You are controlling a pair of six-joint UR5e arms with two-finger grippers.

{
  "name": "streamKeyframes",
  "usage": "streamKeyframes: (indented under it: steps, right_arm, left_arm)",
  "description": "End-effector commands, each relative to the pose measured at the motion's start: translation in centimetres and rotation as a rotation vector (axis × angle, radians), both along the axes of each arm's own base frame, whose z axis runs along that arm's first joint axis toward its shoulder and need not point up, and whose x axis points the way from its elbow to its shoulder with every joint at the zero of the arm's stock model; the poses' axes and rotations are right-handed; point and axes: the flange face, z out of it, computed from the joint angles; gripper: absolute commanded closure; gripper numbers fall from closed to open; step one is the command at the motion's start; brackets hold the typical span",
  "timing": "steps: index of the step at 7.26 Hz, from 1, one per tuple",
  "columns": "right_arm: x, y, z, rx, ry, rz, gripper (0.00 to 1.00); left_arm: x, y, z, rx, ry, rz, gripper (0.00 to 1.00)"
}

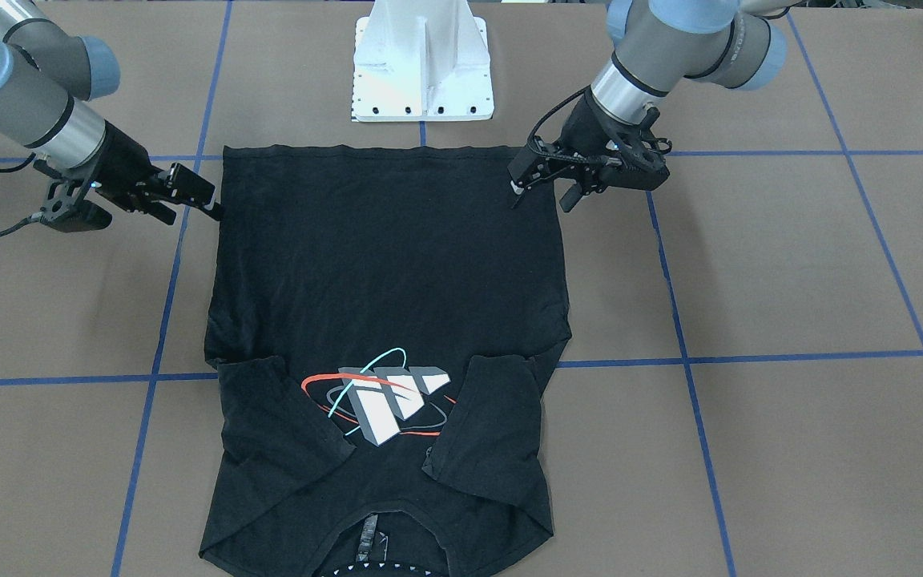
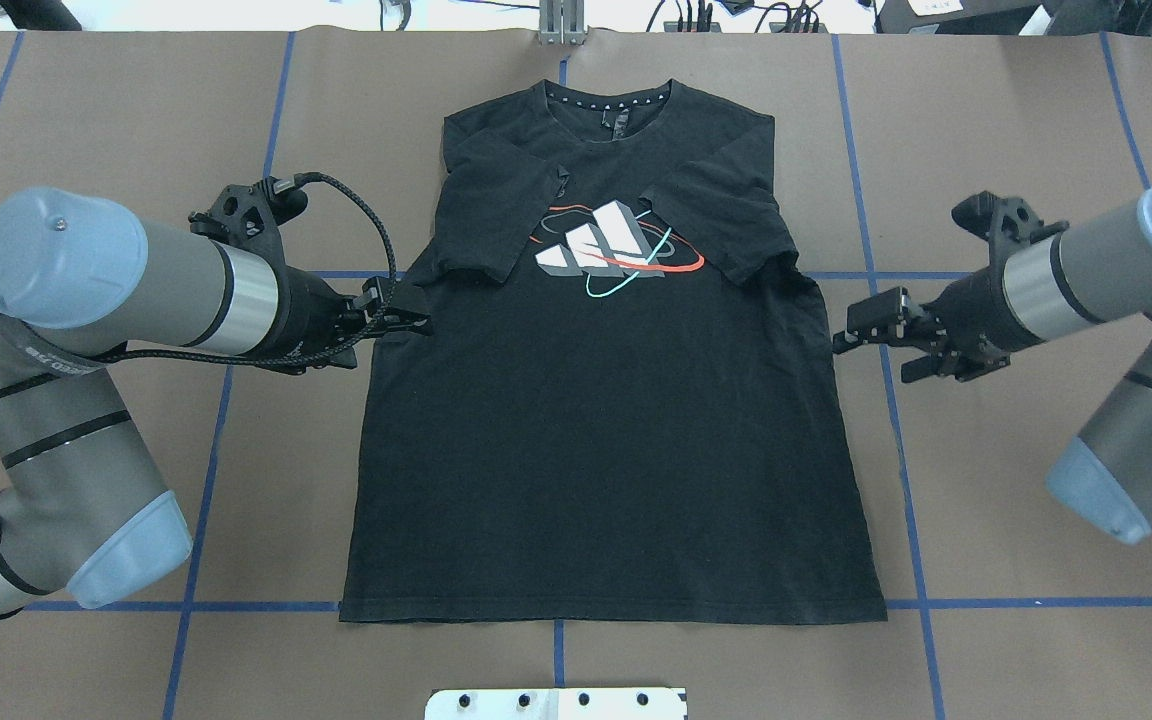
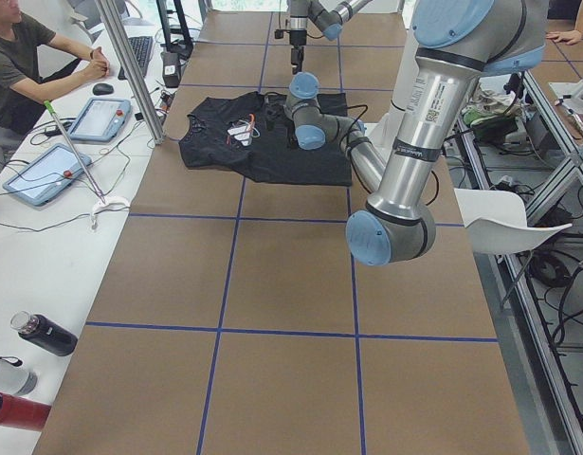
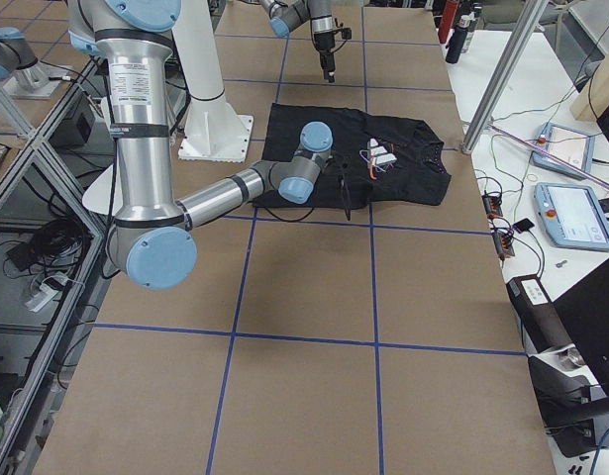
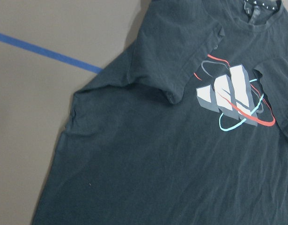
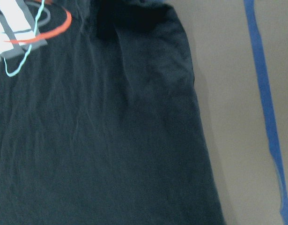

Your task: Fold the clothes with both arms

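Black T-shirt (image 2: 596, 440) laid flat, front up, at centre of table (image 2: 986, 500). Collar placed at far side, hem near white pedestal (image 1: 423, 60). Both sleeves (image 2: 491, 225) folded inward over chest, flanking logo (image 2: 611, 250). Left gripper (image 1: 540, 195) positioned at shirt's left edge, jaws spread apart, nothing gripped; contact with cloth could not be told. Right gripper (image 1: 191, 210) positioned just beside shirt's right edge, jaws likewise parted, nothing gripped. Table marked with blue tape lines (image 2: 916, 520).
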Motion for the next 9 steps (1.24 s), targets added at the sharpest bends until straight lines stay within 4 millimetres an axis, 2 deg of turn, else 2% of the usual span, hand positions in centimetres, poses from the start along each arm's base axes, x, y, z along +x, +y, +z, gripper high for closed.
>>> streamKeyframes:
  steps: [1, 2, 4, 5, 6, 8, 9]
  right_arm:
    - [-4.3, 6.1, 0.1, -0.047, 0.017, -0.096, 0.0]
    - [-6.2, 8.1, 0.1, -0.05, 0.024, -0.135, 0.0]
    - [-5.7, 10.8, 3.7, -0.085, 0.092, -0.174, 0.0]
    - [-5.9, 11.7, 4.6, -0.087, 0.112, -0.186, 0.0]
    - [-6.6, 12.3, 5.1, -0.073, 0.129, -0.178, 0.0]
    - [-6.9, 12.5, 4.9, -0.069, 0.127, -0.182, 0.04]
    - [-7.0, 12.5, 4.9, -0.072, 0.125, -0.187, 0.16]
  left_arm:
    - [0.6, 1.1, 0.0, -0.002, 0.013, 0.01, 0.01]
    - [0.7, 1.3, 0.0, -0.001, 0.018, 0.011, 0.01]
    - [0.8, 1.3, 0.2, -0.001, 0.014, 0.015, 0.01]
    - [0.8, 1.3, -0.5, 0.004, 0.025, 0.014, 0.01]
    - [0.8, 1.3, -0.7, 0.007, 0.029, 0.014, 0.01]
    - [0.8, 1.3, -0.4, 0.003, 0.024, 0.014, 0.01]
    - [0.8, 1.3, -0.2, 0.002, 0.019, 0.015, 0.01]
